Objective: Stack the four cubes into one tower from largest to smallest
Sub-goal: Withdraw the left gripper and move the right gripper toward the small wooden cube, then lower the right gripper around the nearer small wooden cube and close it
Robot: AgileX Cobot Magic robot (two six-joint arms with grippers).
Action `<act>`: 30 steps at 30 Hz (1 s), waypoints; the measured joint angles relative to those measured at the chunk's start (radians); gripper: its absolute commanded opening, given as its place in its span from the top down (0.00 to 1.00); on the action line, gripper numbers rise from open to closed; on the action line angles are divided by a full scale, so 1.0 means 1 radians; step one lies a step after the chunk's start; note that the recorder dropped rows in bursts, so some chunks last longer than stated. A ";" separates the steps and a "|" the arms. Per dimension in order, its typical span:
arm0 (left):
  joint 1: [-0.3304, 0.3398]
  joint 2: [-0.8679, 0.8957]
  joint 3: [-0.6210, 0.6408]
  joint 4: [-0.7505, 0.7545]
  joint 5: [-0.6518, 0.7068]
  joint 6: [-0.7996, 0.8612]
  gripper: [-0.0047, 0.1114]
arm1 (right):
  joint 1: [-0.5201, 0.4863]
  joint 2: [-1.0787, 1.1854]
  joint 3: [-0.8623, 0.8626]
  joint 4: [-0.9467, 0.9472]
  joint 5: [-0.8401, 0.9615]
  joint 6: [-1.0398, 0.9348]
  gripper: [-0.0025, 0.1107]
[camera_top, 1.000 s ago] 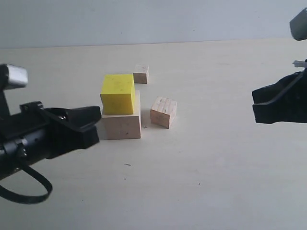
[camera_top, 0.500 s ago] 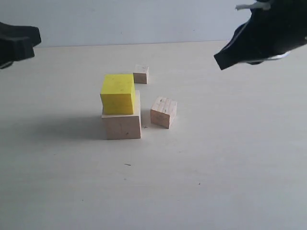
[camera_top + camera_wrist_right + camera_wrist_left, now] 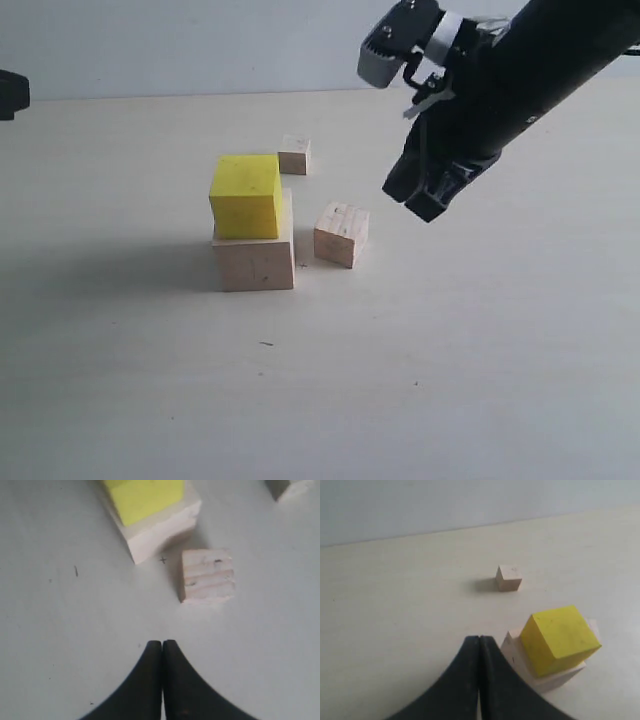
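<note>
A yellow cube (image 3: 245,195) rests on the largest pale wood cube (image 3: 256,262), set toward its left and front. A middle-sized pale wood cube (image 3: 341,234) lies on the table just right of them. The smallest pale wood cube (image 3: 294,154) sits behind. My right gripper (image 3: 428,197) hangs shut and empty above the table, right of the middle-sized cube (image 3: 208,575). In the left wrist view my left gripper (image 3: 479,639) is shut and empty, well away from the yellow cube (image 3: 559,637) and the smallest cube (image 3: 509,577). Only a dark edge of the left arm (image 3: 12,93) shows at the exterior view's far left.
The pale table (image 3: 450,380) runs back to a light wall (image 3: 200,40). The right arm (image 3: 520,70) slants down from the upper right over the table's back right part.
The right arm has swung in from the far right and come down toward the middle-sized cube. The left arm has pulled back up and out to the far left. The cubes have not moved.
</note>
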 measured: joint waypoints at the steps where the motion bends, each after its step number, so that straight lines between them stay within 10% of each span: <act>1: 0.000 0.000 0.000 0.007 0.030 -0.007 0.96 | 0.000 0.031 0.000 0.043 -0.002 -0.105 0.84; 11: 0.000 0.000 0.000 0.017 0.123 -0.017 0.96 | 0.000 0.170 0.000 0.130 -0.067 -0.324 0.33; 30: 0.000 0.000 0.000 0.017 0.145 -0.017 0.96 | 0.000 0.298 -0.022 0.263 -0.317 -0.331 0.32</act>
